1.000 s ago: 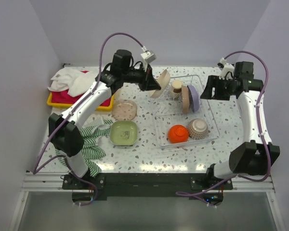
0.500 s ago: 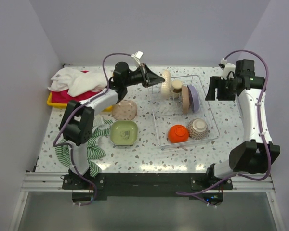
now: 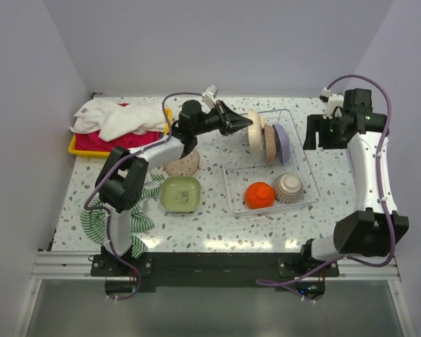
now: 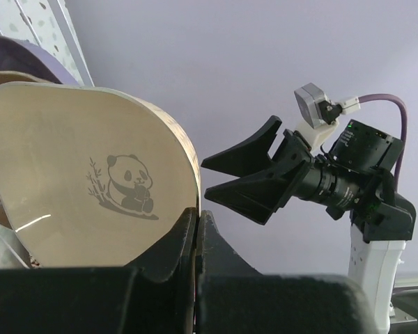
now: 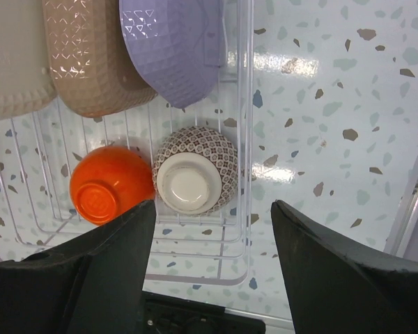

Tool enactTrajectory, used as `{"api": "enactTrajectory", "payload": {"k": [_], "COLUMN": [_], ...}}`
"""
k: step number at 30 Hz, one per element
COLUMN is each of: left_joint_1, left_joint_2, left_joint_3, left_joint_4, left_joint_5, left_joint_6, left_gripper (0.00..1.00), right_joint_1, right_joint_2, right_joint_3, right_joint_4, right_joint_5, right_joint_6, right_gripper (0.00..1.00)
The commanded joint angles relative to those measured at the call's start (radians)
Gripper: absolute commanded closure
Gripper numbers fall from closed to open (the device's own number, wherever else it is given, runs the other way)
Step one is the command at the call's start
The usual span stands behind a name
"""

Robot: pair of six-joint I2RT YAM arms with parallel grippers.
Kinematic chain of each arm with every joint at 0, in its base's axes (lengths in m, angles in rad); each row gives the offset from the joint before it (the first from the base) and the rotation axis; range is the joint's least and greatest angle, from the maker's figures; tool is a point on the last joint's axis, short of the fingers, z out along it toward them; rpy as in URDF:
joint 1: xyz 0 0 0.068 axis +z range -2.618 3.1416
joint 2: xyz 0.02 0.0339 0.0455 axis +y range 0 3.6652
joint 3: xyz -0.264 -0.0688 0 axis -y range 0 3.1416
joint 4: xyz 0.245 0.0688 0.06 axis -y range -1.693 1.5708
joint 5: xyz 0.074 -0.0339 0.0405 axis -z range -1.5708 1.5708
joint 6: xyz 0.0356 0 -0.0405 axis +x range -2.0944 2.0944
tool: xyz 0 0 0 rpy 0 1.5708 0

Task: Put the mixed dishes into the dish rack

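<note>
At the far end of the rack (image 3: 242, 165), a tan plate (image 4: 76, 174) is held on edge just beside a brown plate (image 5: 97, 56), its rim pinched by the clenched left end effector (image 4: 197, 233). Stiff, glossy, probably breakable: a rim grip suits it. Right end effector (image 3: 313, 133) hovers released nearby.

Tan panda plate (image 4: 63, 146), orange bowl (image 5: 106, 191)

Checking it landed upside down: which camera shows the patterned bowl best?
Right wrist view: the patterned bowl fills the centre, base up, beside the orange bowl. The top view shows it small; the left wrist view misses it.
</note>
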Motion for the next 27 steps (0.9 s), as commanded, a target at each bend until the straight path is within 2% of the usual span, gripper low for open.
{"api": "enactTrajectory", "payload": {"k": [1, 7, 26, 27], "left_joint_1": [-0.026, -0.052, -0.052, -0.052], "left_joint_2": [0.037, 0.063, 0.063, 0.064], "left_joint_3": [0.024, 0.013, -0.155, -0.151], "left_joint_4": [0.098, 0.127, 0.219, 0.202], "left_joint_5": [-0.034, -0.046, -0.085, -0.086], "left_joint_6": [-0.044, -0.068, -0.111, -0.099], "left_gripper": [1.00, 1.00, 1.00, 0.91], "right_joint_1": [-0.003, -0.003, -0.003, -0.003], "right_joint_2": [-0.025, -0.032, -0.026, -0.026], "right_joint_3": [0.006, 0.000, -0.037, -0.037], "right_joint_4": [-0.026, -0.034, -0.028, -0.029], "right_joint_5": [0.016, 0.019, 0.020, 0.019], "right_joint_6": [-0.019, -0.024, -0.029, -0.029], "right_gripper": [0.28, 0.28, 0.28, 0.28]}}
